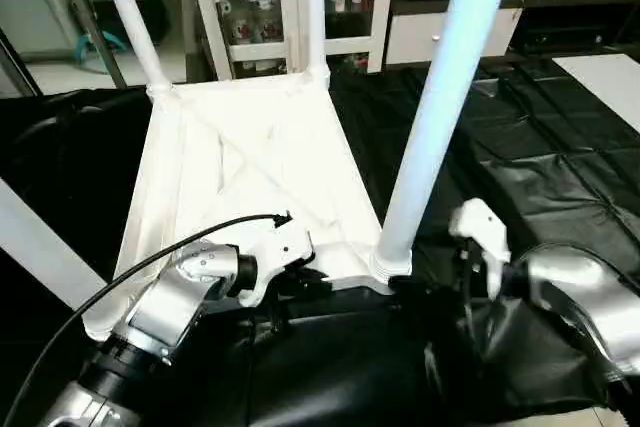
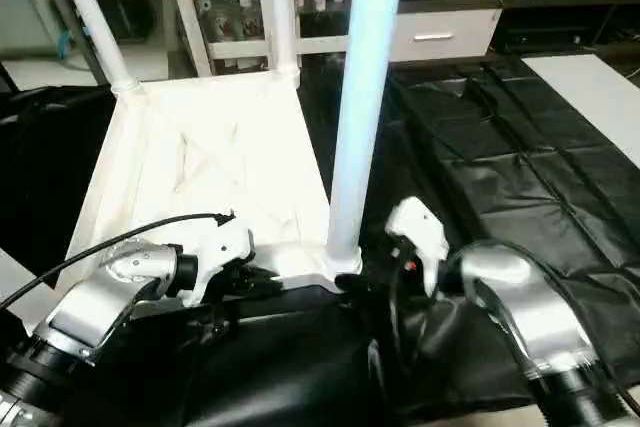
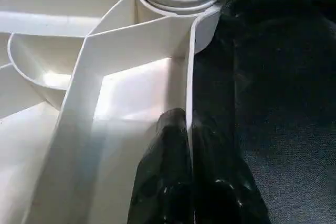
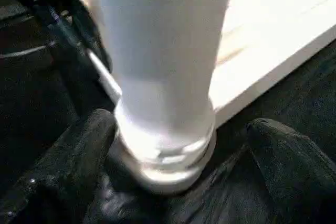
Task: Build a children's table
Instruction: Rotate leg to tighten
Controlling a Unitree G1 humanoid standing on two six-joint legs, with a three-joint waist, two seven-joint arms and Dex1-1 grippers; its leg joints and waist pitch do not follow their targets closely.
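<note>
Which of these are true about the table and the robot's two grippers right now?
1. The top lies upside down, ribs showing. True.
2. The left gripper is wide open. False: it is shut on the top's rim.
3. The right gripper has its fingers spread either side of the near leg. True.
4. No legs stand in the top yet. False: at least three legs stand upright in corner sockets.
5. The top rests on a black sheet. True.
</note>
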